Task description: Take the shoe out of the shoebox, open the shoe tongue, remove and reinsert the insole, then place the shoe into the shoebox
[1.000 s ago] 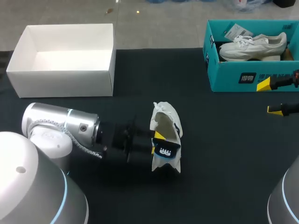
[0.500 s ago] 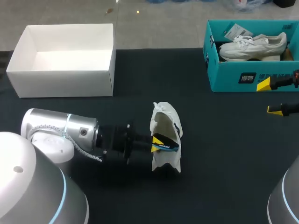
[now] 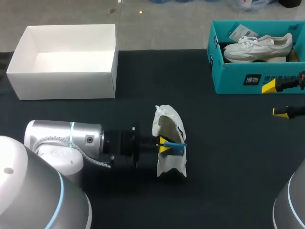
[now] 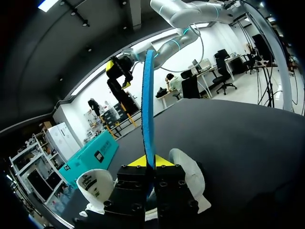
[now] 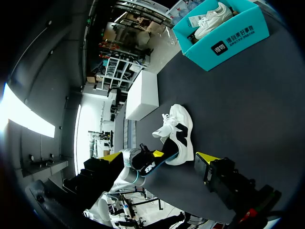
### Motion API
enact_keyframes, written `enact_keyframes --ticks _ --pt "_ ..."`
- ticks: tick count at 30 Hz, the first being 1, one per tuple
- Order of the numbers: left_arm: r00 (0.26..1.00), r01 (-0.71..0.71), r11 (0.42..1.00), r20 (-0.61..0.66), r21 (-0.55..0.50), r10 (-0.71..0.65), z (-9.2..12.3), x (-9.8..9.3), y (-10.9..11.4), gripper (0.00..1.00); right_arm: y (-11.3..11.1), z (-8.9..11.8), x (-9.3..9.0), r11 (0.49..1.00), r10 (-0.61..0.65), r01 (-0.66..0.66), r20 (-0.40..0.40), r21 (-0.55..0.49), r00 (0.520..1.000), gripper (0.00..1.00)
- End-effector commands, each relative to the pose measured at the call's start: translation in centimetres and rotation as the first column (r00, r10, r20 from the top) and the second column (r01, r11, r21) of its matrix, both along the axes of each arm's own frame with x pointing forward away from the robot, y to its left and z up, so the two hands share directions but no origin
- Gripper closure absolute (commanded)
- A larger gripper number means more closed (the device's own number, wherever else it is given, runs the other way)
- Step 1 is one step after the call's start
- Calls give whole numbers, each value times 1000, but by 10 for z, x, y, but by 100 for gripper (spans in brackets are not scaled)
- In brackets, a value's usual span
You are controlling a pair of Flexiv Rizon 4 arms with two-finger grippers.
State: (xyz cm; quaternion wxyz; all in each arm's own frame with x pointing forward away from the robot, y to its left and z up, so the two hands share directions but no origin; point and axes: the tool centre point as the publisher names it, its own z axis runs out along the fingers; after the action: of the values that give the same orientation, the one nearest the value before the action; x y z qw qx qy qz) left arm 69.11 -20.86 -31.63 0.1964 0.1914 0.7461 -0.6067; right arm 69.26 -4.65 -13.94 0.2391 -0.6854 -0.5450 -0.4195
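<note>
The shoe (image 3: 167, 125) is on the tabletop (image 3: 228, 162), open side facing your left arm | your left fingers (image 3: 165, 145) pinch the blue insole (image 3: 177, 149) at its mouth, so it can slide | your right fingers (image 3: 280, 112) are wide apart near the shoebox (image 3: 238, 78), out of the way

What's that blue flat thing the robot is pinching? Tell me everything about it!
It is a thin blue insole, flat and bendy-looking. The left pincer is shut on it, one yellow tip pressing each side. From the left wrist it shows edge-on, reaching straight ahead from the pincer, its far end free. From the head view it sits at the opening of the white sneaker lying on the black table. Whether it touches the sneaker cannot be told.
</note>
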Motion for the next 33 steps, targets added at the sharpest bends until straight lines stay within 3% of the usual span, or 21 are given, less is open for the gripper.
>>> enact_keyframes --ticks 1,7,11,27,31,33 --pt "1000 -19 1000 14 -4 20 13 -8 2 100 0 0 -1 1000 -2 2 0 -1 1000 0" --pt "999 -35 999 21 -11 36 18 -10 0 91 0 0 -1 1000 -2 2 0 -1 1000 0" --pt "998 -54 998 18 14 53 8 -4 2 96 0 0 -1 1000 -2 2 0 -1 1000 0" --pt "994 -109 991 0 73 109 -10 14 7 97 0 0 -1 1000 -2 2 0 -1 1000 0" --pt "994 -112 991 9 74 112 -7 14 9 87 0 0 -1 1000 -2 2 0 -1 1000 0" --pt "994 -111 992 10 64 111 -2 11 8 59 0 0 -1 1000 -2 2 0 -1 1000 0"
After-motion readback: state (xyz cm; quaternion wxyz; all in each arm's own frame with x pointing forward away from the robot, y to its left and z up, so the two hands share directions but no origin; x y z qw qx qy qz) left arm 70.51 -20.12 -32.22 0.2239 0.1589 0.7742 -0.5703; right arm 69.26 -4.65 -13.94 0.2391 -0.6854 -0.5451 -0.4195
